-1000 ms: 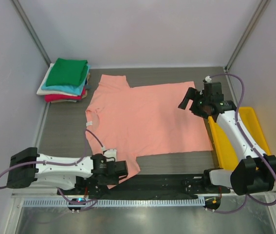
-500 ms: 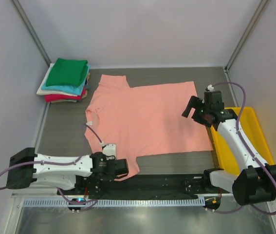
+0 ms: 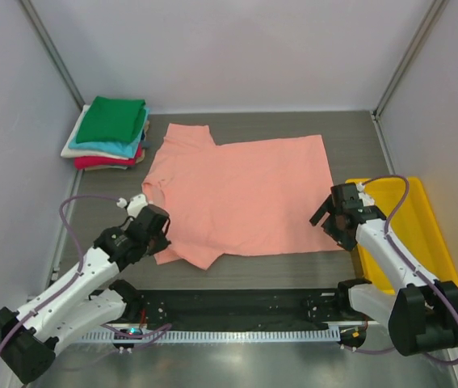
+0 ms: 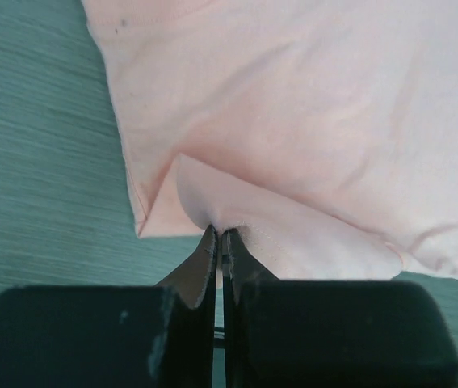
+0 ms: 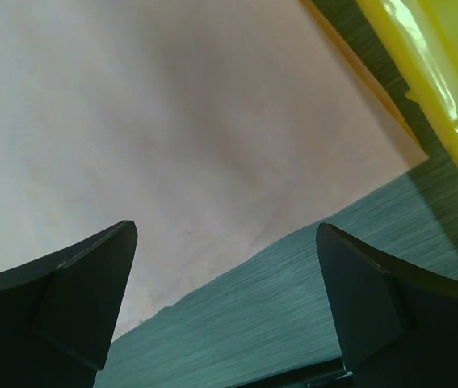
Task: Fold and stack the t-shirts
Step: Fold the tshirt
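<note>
Left arm swung up off the near edge and inward since a second ago. It took the near sleeve of the salmon-pink short-sleeved cloth t-shirt [image 3: 245, 190] with it, so that sleeve no longer reaches toward the arm bases. Right arm pulled back from the far right side of the shirt toward its near right corner.

Left gripper [image 3: 157, 233] is at the shirt's left near part. In the left wrist view its tips [image 4: 218, 236] are pinched together with a small fold of pink cloth caught between them, and the cloth bunches up from that pinch. Right gripper [image 3: 331, 218] hangs over the near right corner of the shirt, fingers [image 5: 75, 291] spread wide with nothing between them. Whether it touches the cloth, cannot tell. The right wrist view shows the hem corner [image 5: 410, 149] lying flat just beside the yellow plastic bin [image 3: 426, 234].

The shirt lies spread on the dark grey wood-grain table [image 3: 99, 210], roughly centred, mostly flat, with the far sleeve pointing to the back left. The near left part is doubled over.

A stack of folded cloth tees [image 3: 109, 133] sits at the back left corner, apart from the pink shirt. Green is on top [image 3: 113, 119], with teal, cream and red-pink layers under it. The bin is at the right edge, beside the right arm.
</note>
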Tool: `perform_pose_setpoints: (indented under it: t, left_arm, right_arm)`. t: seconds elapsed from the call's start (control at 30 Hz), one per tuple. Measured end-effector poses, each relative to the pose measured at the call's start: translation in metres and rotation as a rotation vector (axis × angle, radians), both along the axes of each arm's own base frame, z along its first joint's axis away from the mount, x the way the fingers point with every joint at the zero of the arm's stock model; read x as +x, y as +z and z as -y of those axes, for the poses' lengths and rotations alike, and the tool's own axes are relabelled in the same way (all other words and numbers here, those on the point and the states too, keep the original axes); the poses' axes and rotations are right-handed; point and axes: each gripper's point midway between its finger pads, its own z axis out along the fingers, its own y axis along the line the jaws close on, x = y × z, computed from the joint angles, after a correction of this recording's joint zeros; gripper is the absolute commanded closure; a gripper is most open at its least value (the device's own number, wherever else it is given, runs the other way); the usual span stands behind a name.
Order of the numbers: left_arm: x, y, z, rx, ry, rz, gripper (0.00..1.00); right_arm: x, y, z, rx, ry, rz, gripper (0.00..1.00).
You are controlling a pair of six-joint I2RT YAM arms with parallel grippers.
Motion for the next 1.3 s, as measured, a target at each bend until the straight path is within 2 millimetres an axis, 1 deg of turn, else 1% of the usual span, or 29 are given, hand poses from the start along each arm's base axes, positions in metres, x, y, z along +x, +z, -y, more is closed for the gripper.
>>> perform_pose_setpoints:
  t: [0.13,0.23,0.27,0.4,0.53,0.57,0.6,0.63,0.7,0.8,0.83,0.93,1.17,1.3]
  left_arm:
    - [0.013,0.005,-0.010,-0.009,0.030,0.011,1.00]
    - [0.017,0.008,-0.016,-0.019,0.048,0.019,1.00]
    - [0.018,0.010,-0.017,-0.024,0.051,0.027,1.00]
    - [0.021,0.014,-0.017,-0.035,0.047,0.047,1.00]
    - [0.022,0.013,-0.015,-0.038,0.039,0.045,1.00]
    - [0.022,0.013,-0.015,-0.039,0.038,0.046,1.00]
    - [0.022,0.013,-0.015,-0.038,0.037,0.047,1.00]
    - [0.023,0.014,-0.015,-0.037,0.035,0.049,1.00]
    - [0.023,0.014,-0.015,-0.035,0.031,0.052,1.00]
    - [0.024,0.014,-0.015,-0.035,0.028,0.055,1.00]
    - [0.024,0.014,-0.015,-0.035,0.028,0.056,1.00]
    - [0.024,0.015,-0.015,-0.035,0.028,0.057,1.00]
    - [0.025,0.015,-0.015,-0.037,0.028,0.061,1.00]
    - [0.023,0.020,-0.014,-0.045,0.017,0.063,1.00]
  right_arm:
    - [-0.019,-0.026,0.010,-0.009,-0.133,-0.059,0.03]
    - [-0.034,-0.044,0.018,-0.009,-0.243,-0.092,0.05]
    - [-0.036,-0.046,0.022,-0.015,-0.268,-0.094,0.06]
    - [-0.034,-0.044,0.036,-0.025,-0.376,-0.038,0.11]
    - [-0.036,-0.045,0.048,-0.057,-0.435,-0.012,0.32]
    - [-0.036,-0.045,0.050,-0.066,-0.442,-0.009,0.40]
    - [-0.037,-0.046,0.051,-0.073,-0.446,-0.009,0.45]
    - [-0.037,-0.046,0.052,-0.077,-0.449,-0.003,0.55]
    - [-0.037,-0.047,0.054,-0.084,-0.454,0.002,0.65]
    - [-0.034,-0.048,0.055,-0.085,-0.456,0.018,0.76]
    - [-0.033,-0.048,0.055,-0.084,-0.455,0.023,0.84]
    - [-0.031,-0.048,0.055,-0.081,-0.449,0.041,0.99]
    - [-0.029,-0.048,0.054,-0.072,-0.430,0.066,0.99]
    - [-0.028,-0.046,0.048,-0.044,-0.402,0.071,0.99]
